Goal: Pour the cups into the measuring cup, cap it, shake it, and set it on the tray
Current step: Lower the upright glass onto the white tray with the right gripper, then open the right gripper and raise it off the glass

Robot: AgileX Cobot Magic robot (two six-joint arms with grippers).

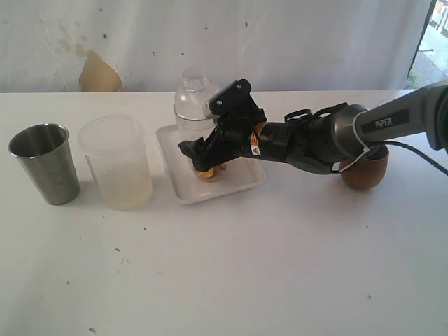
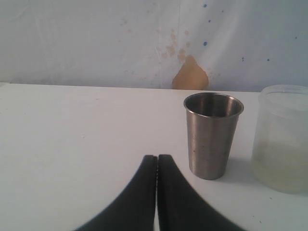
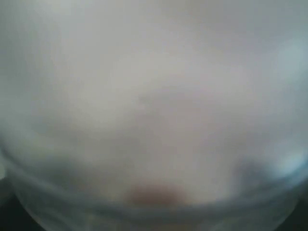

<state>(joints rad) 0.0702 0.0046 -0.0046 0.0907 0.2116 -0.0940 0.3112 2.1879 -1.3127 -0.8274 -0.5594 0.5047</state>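
Black hand (image 1: 204, 159), grey arm (image 1: 406, 112), white PiPER lettering (image 1: 386, 122)

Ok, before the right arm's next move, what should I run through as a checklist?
1. Measuring cup upright on the white tray: ok.
2. Clear cap on it: ok.
3. Right gripper hold on the cup: cannot tell; jaws flank it, wrist view blurred.
4. Left gripper out of the way: ok, shut, near the steel tumbler.
5. Wooden cup clear of the right arm: cannot tell, partly hidden behind it.
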